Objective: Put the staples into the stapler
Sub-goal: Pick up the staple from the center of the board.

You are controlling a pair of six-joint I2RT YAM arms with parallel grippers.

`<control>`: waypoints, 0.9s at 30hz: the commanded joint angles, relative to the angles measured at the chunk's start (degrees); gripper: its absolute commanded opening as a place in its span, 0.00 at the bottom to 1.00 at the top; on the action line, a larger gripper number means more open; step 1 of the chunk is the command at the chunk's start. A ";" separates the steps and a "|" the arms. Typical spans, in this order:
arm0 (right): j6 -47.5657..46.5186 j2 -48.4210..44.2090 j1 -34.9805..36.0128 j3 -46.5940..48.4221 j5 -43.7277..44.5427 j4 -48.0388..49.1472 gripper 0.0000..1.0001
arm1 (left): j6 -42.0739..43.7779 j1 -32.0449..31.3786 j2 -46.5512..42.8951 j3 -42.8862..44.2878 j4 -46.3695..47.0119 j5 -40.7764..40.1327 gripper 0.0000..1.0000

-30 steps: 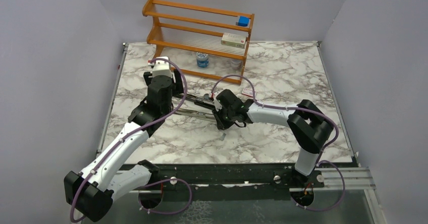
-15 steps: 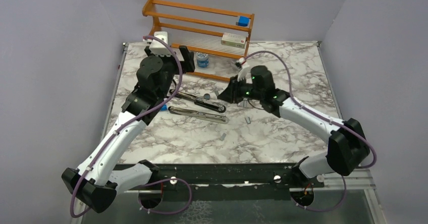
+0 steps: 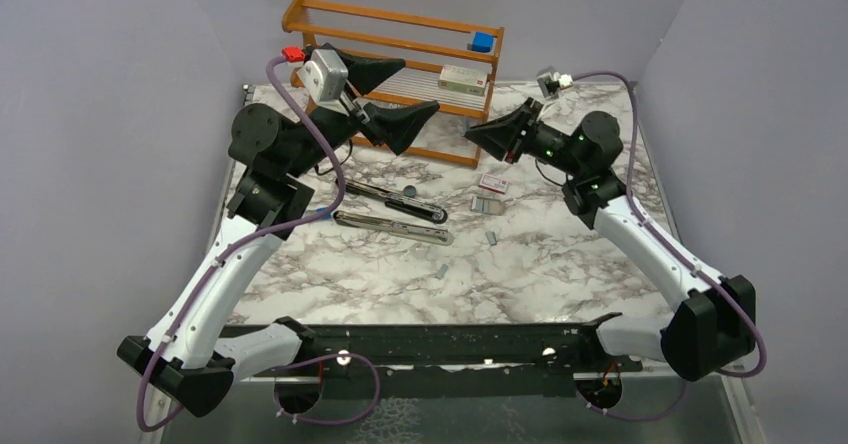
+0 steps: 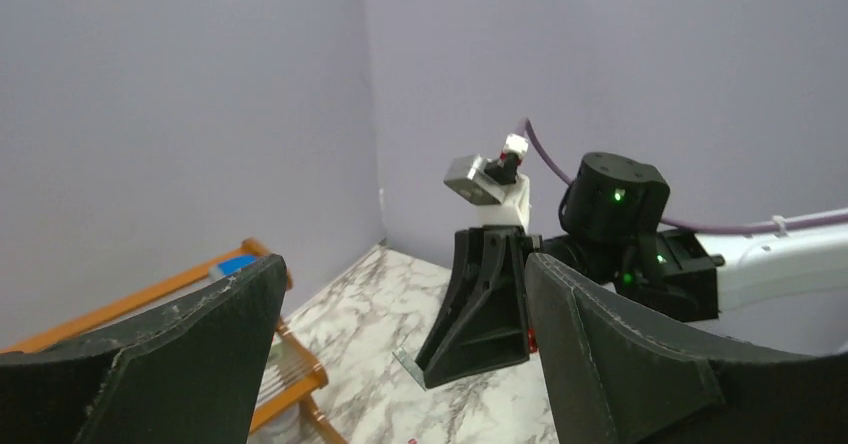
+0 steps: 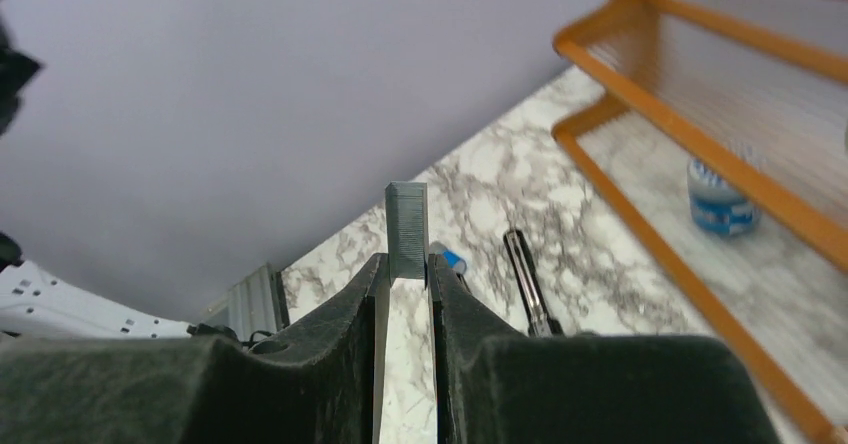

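Observation:
The stapler lies open on the marble table, its two long bars side by side: the upper bar [image 3: 395, 192] and the silver channel [image 3: 392, 227]. One bar also shows in the right wrist view [image 5: 528, 284]. My right gripper [image 3: 472, 136] is raised above the table's back right and shut on a grey strip of staples [image 5: 406, 229], which sticks out past the fingertips. Loose staples [image 3: 487, 204] lie on the table, with more further forward [image 3: 491, 235]. My left gripper [image 3: 418, 86] is wide open and empty, held high in front of the rack and facing the right gripper [image 4: 485, 314].
A red-and-white box [image 3: 492, 182] lies by the loose staples. A wooden rack [image 3: 400, 39] at the back holds a blue cube [image 3: 482, 41] and a flat box [image 3: 462, 79]. A small bottle [image 5: 722, 199] stands under the rack. Grey walls close in on three sides.
Both arms have risen away from the stapler. The right gripper swung up to the back right with the strip. The left gripper lifted toward the rack and opened wide.

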 commanded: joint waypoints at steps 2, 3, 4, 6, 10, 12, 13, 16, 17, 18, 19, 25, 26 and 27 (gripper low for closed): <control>-4.65 -6.98 -0.11 1.64 -6.50 11.45 0.23 | -2.70 0.07 -0.74 -3.33 11.16 15.87 0.91; -5.16 -7.98 -0.08 1.61 -7.29 12.08 0.24 | -2.65 0.07 -0.74 -3.69 11.60 16.71 0.90; -5.68 -8.90 -0.12 1.61 -8.18 12.62 0.24 | -2.52 0.12 -0.65 -3.93 11.73 17.54 0.90; -6.54 -10.84 -0.10 1.54 -9.89 13.35 0.24 | -2.78 0.07 -0.42 -3.97 12.00 19.47 0.89; -6.28 -13.39 -0.08 1.77 -13.98 15.29 0.23 | -5.31 0.05 0.80 -4.17 14.86 25.62 0.89; -5.51 -13.44 -0.10 2.60 -16.44 16.11 0.23 | -7.33 -0.17 1.45 -4.65 17.36 27.32 0.86; -5.03 -13.29 -0.12 3.06 -17.78 16.70 0.23 | -7.83 -0.33 1.71 -4.93 18.20 27.75 0.84; -2.97 -12.30 -0.08 4.34 -21.26 18.85 0.23 | -8.70 -1.05 2.41 -5.38 19.47 27.98 0.83; -2.59 -11.92 -0.07 4.79 -22.02 19.13 0.23 | -8.81 -1.45 2.72 -5.31 19.71 28.34 0.82; -2.23 -11.63 -0.15 5.11 -22.56 19.37 0.23 | -8.83 -2.11 3.07 -5.25 19.90 28.51 0.81; -2.01 -11.49 -0.09 5.31 -22.79 19.58 0.23 | -8.79 -2.92 3.49 -5.14 20.04 28.53 0.81; -1.46 -11.00 -0.14 5.61 -23.47 19.64 0.23 | -8.12 -6.05 6.01 -4.62 20.27 28.09 0.77; -1.35 -11.01 -0.08 5.57 -23.40 19.65 0.23 | -7.94 -6.42 6.28 -4.47 20.35 28.09 0.76; -1.34 -11.02 -0.08 5.50 -23.33 19.68 0.23 | -7.62 -6.82 6.48 -4.37 20.36 28.18 0.75</control>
